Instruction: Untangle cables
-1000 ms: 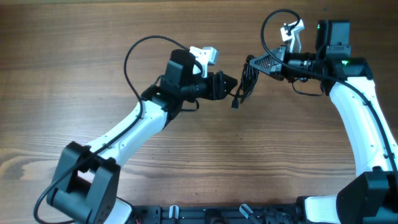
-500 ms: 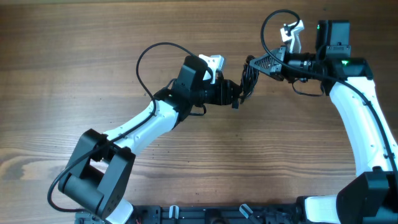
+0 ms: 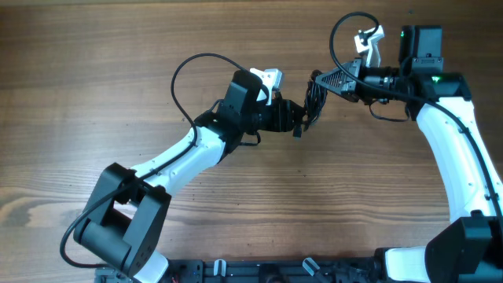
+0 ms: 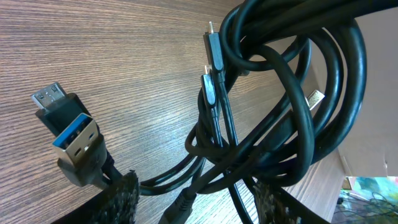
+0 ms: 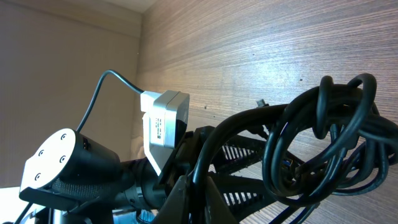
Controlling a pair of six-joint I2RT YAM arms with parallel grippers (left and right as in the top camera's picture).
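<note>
The tangled bundle of thin black cables hangs clenched in the right gripper above the brown wooden table. The left gripper, a second ago short of the bundle, now straddles its lower strands with jaws parted, likely ready to draw one free.

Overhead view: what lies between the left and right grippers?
Only the tangled cables, seen overhead. The right gripper holds them; the left gripper's fingers stand on either side of their loops in the left wrist view.
</note>
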